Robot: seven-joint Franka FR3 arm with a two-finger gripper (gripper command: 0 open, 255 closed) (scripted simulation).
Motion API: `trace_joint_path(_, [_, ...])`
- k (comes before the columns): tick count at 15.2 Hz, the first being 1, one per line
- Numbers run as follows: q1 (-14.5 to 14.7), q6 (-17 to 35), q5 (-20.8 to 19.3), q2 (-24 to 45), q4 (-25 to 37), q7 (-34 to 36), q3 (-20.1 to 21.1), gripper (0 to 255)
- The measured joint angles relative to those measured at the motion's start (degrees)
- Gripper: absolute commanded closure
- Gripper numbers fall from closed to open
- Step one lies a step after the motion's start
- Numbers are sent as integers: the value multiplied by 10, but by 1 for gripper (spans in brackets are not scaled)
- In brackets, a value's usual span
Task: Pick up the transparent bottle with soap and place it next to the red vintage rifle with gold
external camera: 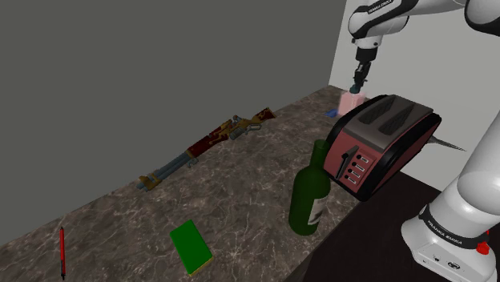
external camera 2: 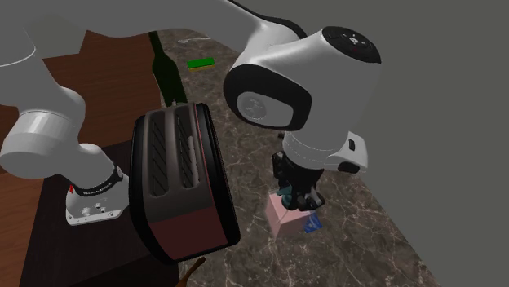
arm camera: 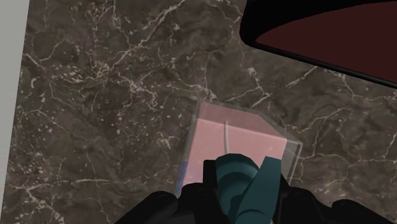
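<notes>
The soap bottle (external camera: 349,102) is a clear square bottle of pink liquid with a teal pump; it stands on the dark marble counter (external camera: 240,192) in the far corner behind the toaster. My gripper (external camera: 358,78) comes straight down onto it, and its black fingers clasp the teal pump (arm camera: 242,184) above the pink body (arm camera: 232,137). In the second exterior view the gripper (external camera 2: 295,196) sits on top of the bottle (external camera 2: 284,215), whose base looks level with the counter. The red and gold rifle (external camera: 210,143) lies along the back of the counter, well to the shoulder view's left of the bottle.
A dark red toaster (external camera: 385,140) lies tilted close beside the bottle, towards the stand. A green wine bottle (external camera: 311,192) stands in front of it. A green sponge (external camera: 191,247) and a red pen (external camera: 62,250) lie near the front. A small blue object (external camera 2: 312,223) rests by the soap bottle. Grey walls close the corner.
</notes>
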Motion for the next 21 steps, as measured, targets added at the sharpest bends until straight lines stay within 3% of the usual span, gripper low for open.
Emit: trace_joint_path(21, [1, -156, -12, -25, 134, 3, -3, 255])
